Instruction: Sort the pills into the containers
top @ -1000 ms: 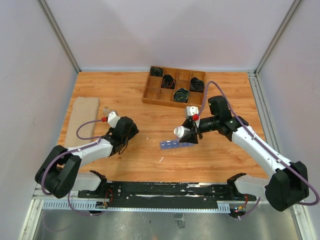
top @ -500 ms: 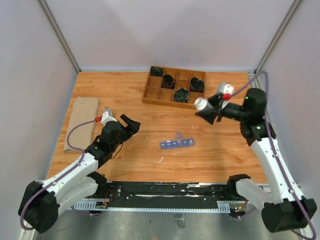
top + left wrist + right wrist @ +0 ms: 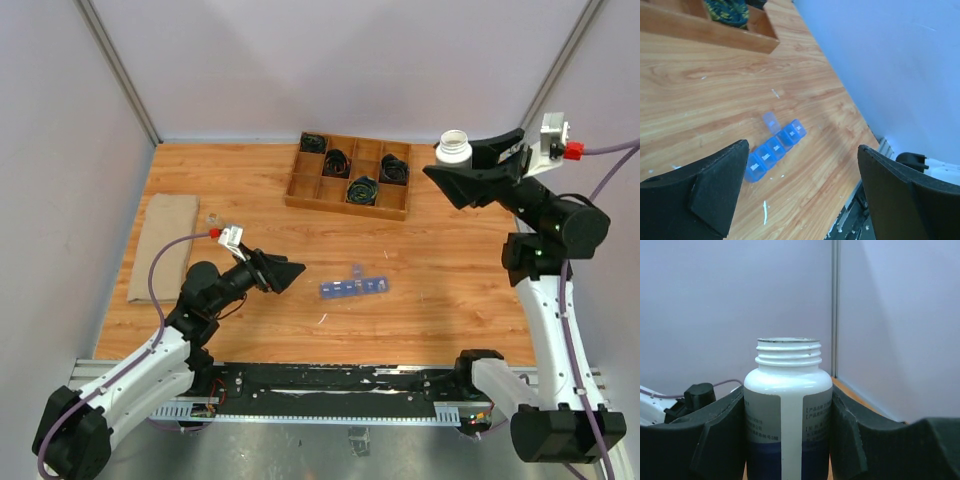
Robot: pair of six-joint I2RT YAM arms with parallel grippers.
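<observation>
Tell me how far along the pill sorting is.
Done: the bottle is uncapped, and one lid on the pill organizer stands open. In hand: the right hand holds the bottle upright, raised. To do: filling compartments; no pills visible there, and the left hand hangs open.

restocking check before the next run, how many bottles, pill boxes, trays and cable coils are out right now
bottle: 1
pill box: 1
wooden tray: 1
cable coils: 4
total: 7
</observation>
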